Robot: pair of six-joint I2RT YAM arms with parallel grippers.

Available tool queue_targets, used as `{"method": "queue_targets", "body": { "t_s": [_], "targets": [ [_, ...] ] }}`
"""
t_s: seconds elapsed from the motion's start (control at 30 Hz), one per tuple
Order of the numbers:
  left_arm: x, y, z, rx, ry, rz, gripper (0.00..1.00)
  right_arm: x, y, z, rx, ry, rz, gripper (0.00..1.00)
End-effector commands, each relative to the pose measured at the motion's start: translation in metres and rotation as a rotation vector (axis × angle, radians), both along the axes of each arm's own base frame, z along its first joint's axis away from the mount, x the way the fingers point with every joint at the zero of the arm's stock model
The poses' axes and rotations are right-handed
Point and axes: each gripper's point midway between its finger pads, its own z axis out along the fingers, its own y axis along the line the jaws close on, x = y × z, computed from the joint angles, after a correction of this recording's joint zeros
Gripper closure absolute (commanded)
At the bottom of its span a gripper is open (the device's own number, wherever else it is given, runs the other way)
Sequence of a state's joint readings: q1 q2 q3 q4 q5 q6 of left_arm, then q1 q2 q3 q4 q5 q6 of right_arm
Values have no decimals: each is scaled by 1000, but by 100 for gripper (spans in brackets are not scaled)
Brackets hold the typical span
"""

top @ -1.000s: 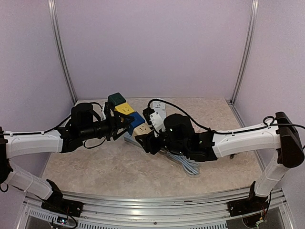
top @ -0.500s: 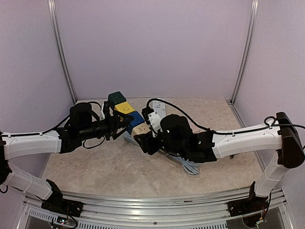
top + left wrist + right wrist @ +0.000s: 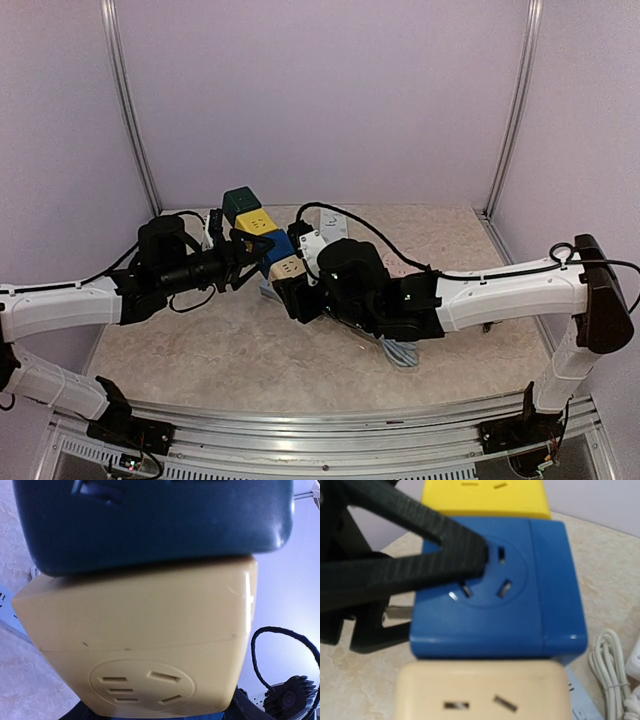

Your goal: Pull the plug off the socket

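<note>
Left gripper (image 3: 238,262) meets the socket strip (image 3: 262,232) at its blue cube (image 3: 278,246) in the top view; right gripper (image 3: 293,290) clamps the cream end (image 3: 288,268). Both arms and strip sit further left than before. Left wrist: yellow cube (image 3: 150,630) fills much of the frame. Right wrist: left gripper appears closed on the plug (image 3: 365,630), one prong bare beside the blue cube. Plug likely rigid, light, smooth; grip its body sides.

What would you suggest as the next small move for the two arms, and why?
Probably ease the left end effector a little away from the right end effector: its finger lies across the blue block, and the cream block sits flush against it, no gap.
</note>
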State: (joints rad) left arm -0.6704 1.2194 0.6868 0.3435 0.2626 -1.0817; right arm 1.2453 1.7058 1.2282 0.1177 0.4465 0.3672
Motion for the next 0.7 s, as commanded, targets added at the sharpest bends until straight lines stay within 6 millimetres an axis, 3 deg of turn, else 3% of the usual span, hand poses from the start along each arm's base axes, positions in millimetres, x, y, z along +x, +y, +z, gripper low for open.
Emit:
{"method": "queue_targets", "body": {
  "t_s": [0.0, 0.67],
  "targets": [
    [-5, 0, -13, 63, -18, -20, 62, -13, 15, 60, 171, -110, 90, 100],
    [-10, 1, -11, 86, -31, -45, 62, -56, 21, 64, 144, -223, 449, 100]
  ]
}}
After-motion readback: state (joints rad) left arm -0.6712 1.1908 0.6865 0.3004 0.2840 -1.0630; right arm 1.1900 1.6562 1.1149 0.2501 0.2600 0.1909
